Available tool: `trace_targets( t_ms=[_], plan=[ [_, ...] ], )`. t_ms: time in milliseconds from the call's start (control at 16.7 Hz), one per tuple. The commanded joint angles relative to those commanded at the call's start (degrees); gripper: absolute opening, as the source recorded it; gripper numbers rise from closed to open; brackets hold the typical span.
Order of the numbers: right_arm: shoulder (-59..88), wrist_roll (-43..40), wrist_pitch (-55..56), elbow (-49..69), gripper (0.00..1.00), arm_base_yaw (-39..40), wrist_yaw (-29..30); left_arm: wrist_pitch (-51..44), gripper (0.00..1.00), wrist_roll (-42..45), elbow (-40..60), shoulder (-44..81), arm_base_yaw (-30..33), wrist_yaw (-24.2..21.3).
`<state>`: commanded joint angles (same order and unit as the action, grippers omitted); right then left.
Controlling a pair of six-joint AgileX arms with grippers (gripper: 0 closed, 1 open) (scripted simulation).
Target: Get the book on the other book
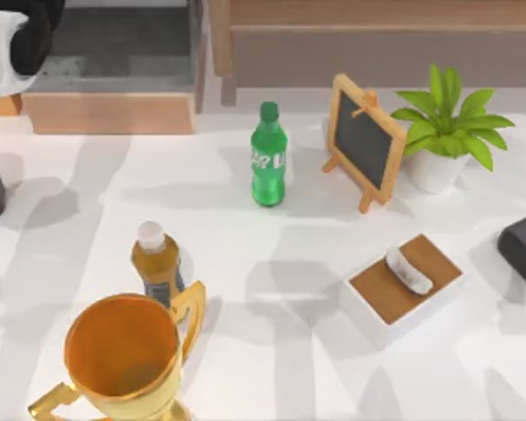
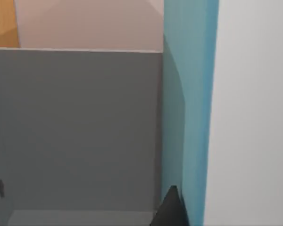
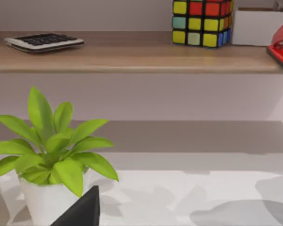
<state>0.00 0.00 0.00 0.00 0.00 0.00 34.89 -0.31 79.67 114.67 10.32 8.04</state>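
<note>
1. Where the book lies cannot be told. In the left wrist view a tall light-blue slab (image 2: 188, 108) stands upright close to the camera, just beside a grey panel (image 2: 80, 127). Whether the slab is a book is unclear.
2. A dark tip of the left claw (image 2: 169, 209) shows at the foot of the slab. I cannot tell whether this claw is spread or pressed together.
3. The left arm (image 1: 22, 35) is raised at the far left corner of the top view, off the white desk (image 1: 280, 351).
4. The right arm (image 1: 524, 252) shows as a dark block at the desk's right edge, level with the brown-topped white box (image 1: 401, 289).
5. A dark tip of the right claw (image 3: 80, 209) points towards the potted plant (image 3: 52, 155) and a shelf (image 3: 132, 56) carrying a calculator (image 3: 42, 41), a colour cube (image 3: 203, 21) and a red stapler (image 3: 282, 42). Spread or pressed together, I cannot tell.
6. On the desk a green bottle (image 1: 268, 158) stands upright beside a small chalkboard easel (image 1: 364, 140).
7. Nearer the front left, an amber bottle (image 1: 156, 263) stands just behind a gold trophy cup (image 1: 123, 355).
</note>
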Motion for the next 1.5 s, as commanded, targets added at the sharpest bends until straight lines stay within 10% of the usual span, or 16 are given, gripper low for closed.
trace_targets(
  t_ms=[1200, 1500],
  plan=[
    [0.0, 0.0, 0.0, 0.0, 1.0, 0.0, 0.0, -1.1, 0.0, 0.2, -1.4, -2.6, 0.2, 0.3],
    [0.0, 0.0, 0.0, 0.0, 1.0, 0.0, 0.0, -6.4, 0.0, 9.1, -2.1, -9.5, -0.9, -7.8]
  ],
)
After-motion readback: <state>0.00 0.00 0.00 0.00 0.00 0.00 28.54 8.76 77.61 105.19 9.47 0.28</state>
